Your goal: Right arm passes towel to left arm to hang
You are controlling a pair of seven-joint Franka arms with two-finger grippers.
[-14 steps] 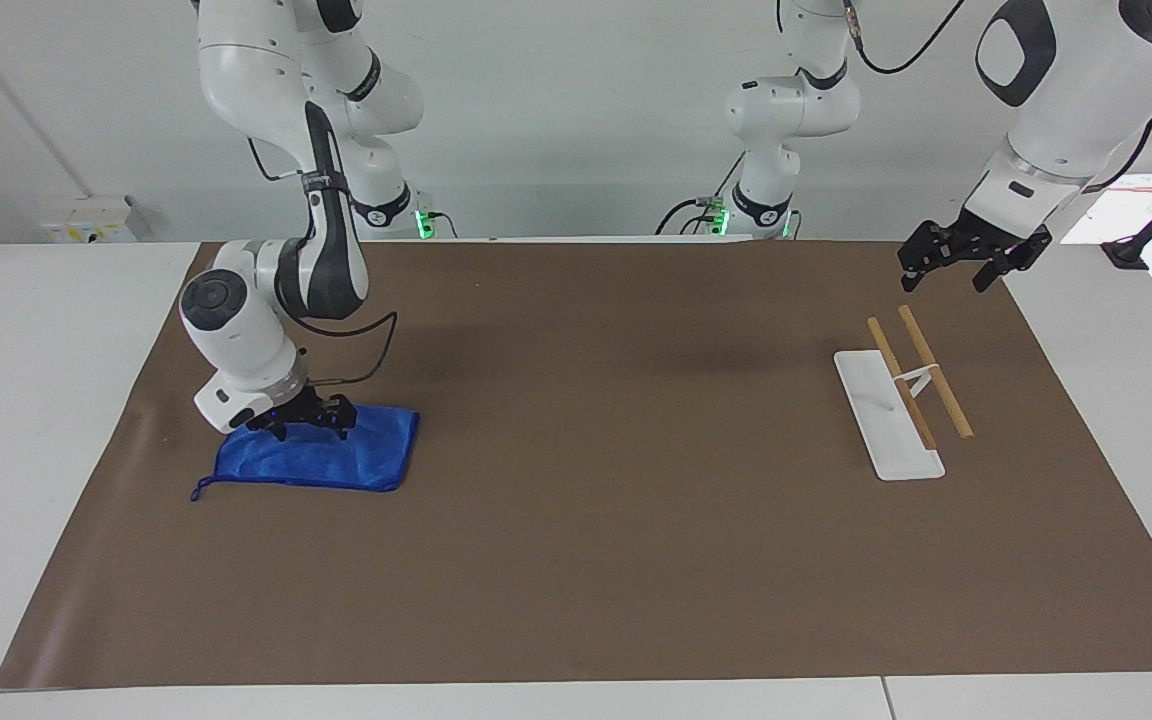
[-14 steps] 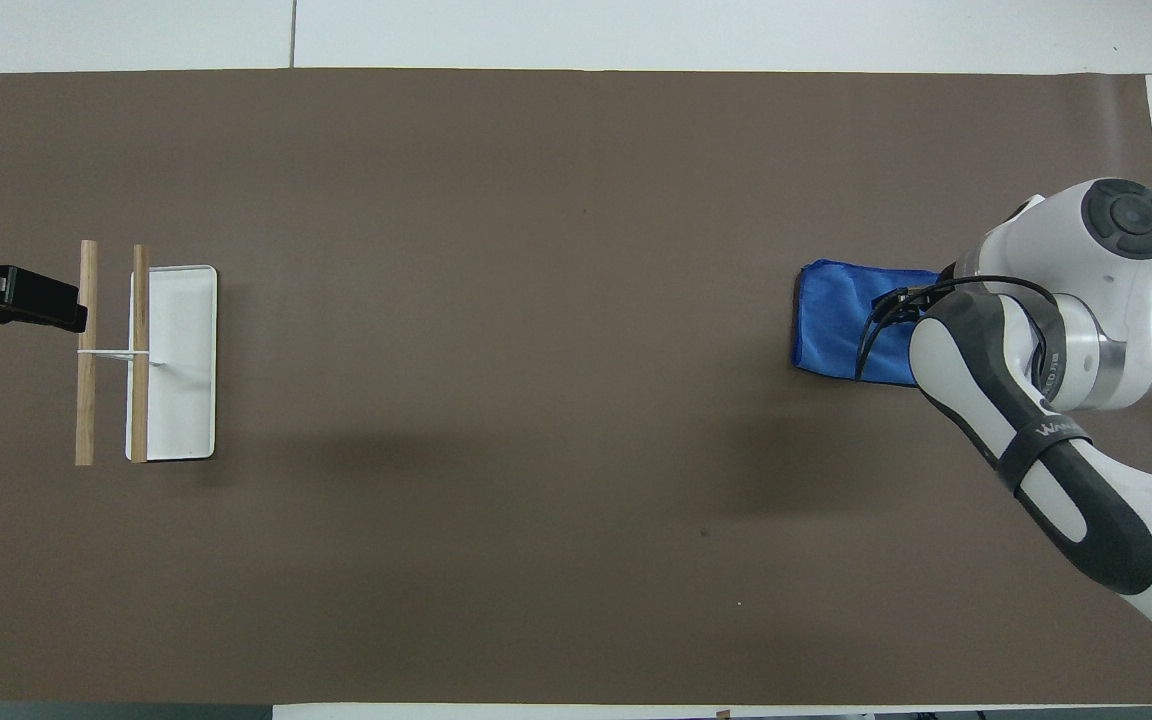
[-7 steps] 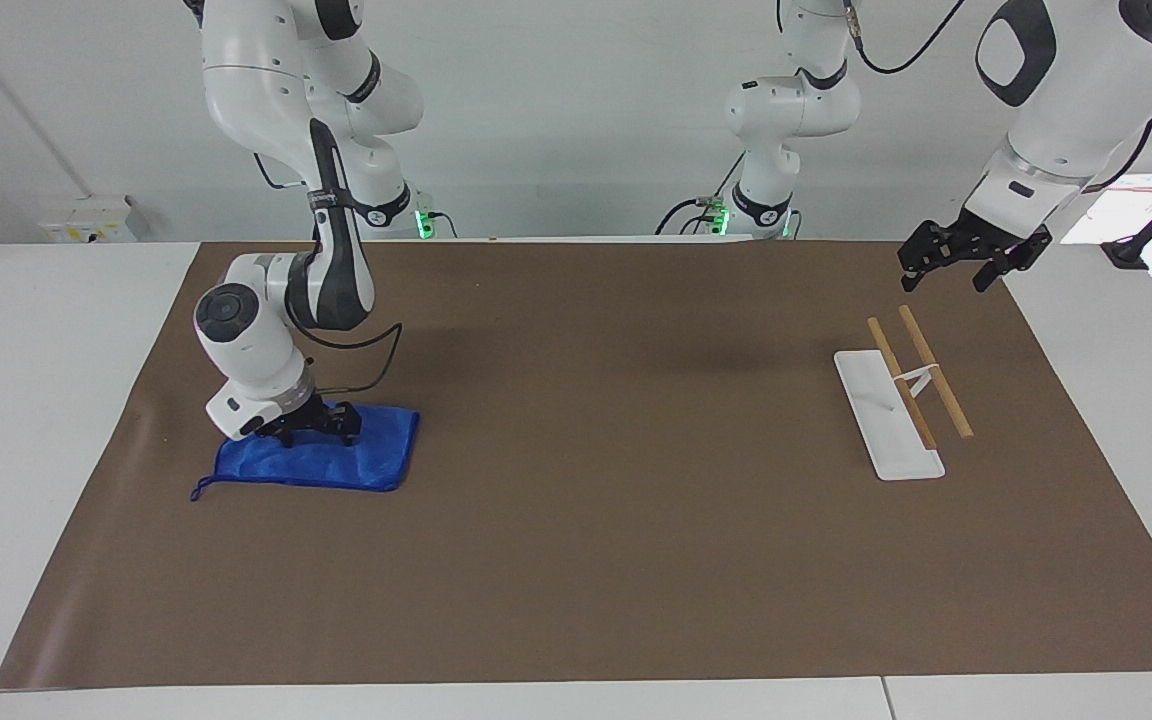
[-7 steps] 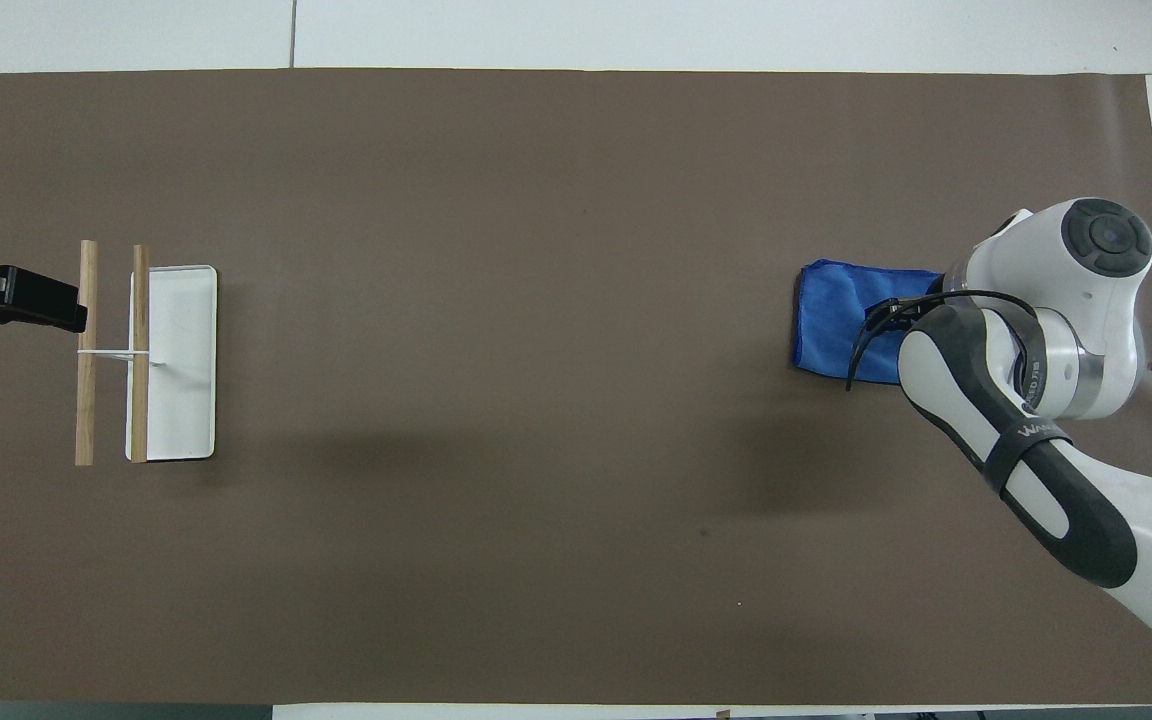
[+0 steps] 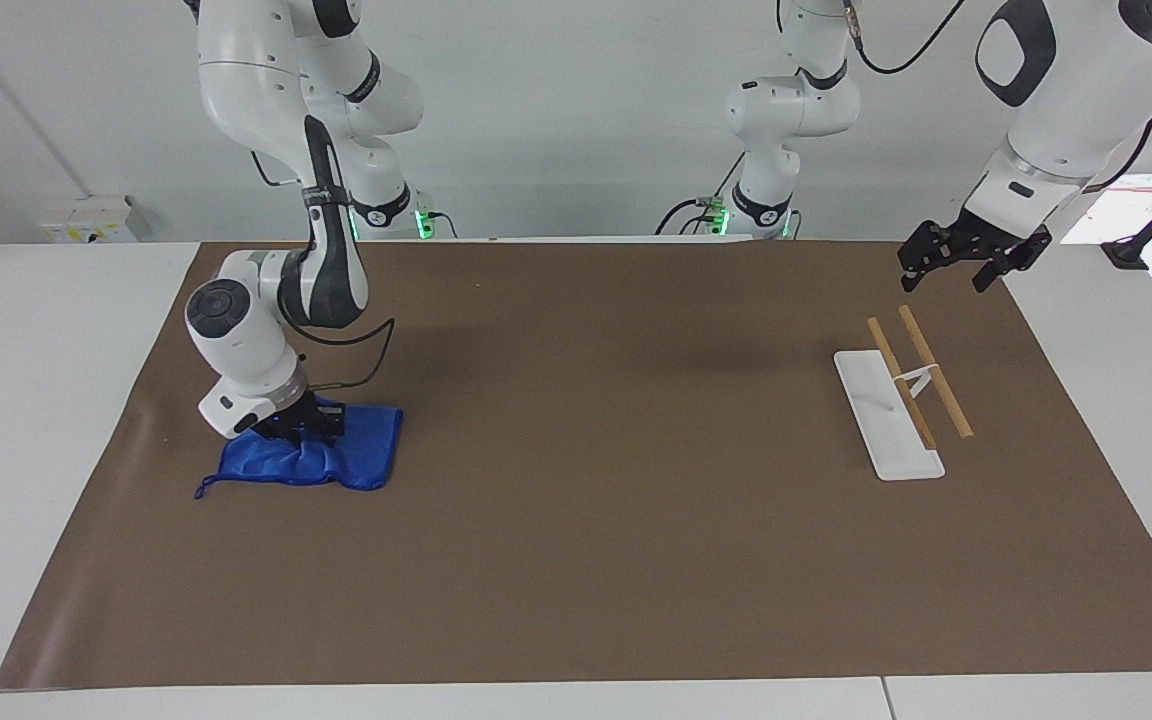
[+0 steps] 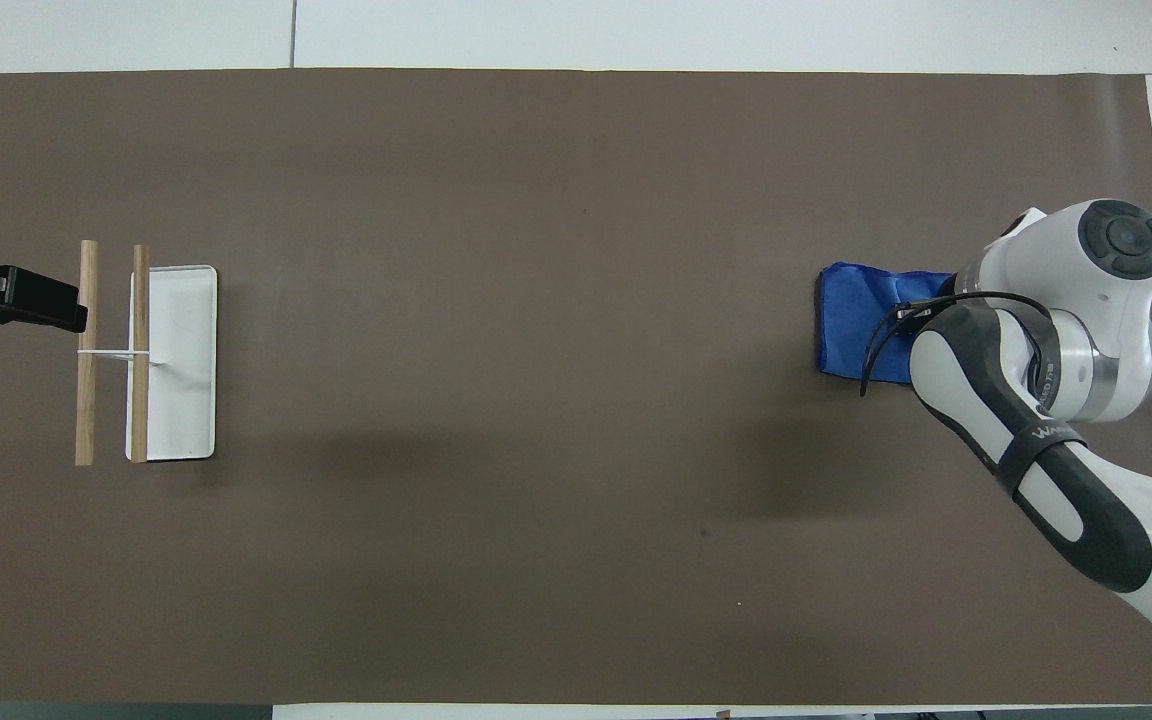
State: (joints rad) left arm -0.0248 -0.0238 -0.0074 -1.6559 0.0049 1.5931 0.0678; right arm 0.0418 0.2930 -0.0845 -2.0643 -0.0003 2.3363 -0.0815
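Big brown mat (image 5: 636,520) covers most of the table, so I'll treat the overhead view of it as a clock face.

The right arm (image 5: 236,330) is bent low over the 3 o'clock edge, at its own end of the table. The left arm (image 5: 1056,90) waits up high out at 9 o'clock. Two slimmer white arms (image 5: 771,110) stand by the wall with green lights at their bases.

Next in size is the white rack (image 6: 181,400), sitting at 9 o'clock: a flat white tray base with two wooden rails (image 6: 140,300) held up on a thin white stand. The rails run parallel to the tray's long side.

The towel (image 5: 361,460) is on the mat at 3 o'clock, well apart from the rack. It's bright blue, rumpled and gathered up toward the spot where the right gripper (image 5: 304,430) comes down on it. That gripper's fingers are drawn in, pinching a bunch of the cloth near the towel's middle. Most of the towel lies on the mat.

The left gripper (image 5: 944,278) hangs over the mat's edge near the rack's rails, fingers spread, nothing between them.

Smallest thing: the towel's little cord loop (image 5: 202,490), trailing off the corner toward the right arm's end.
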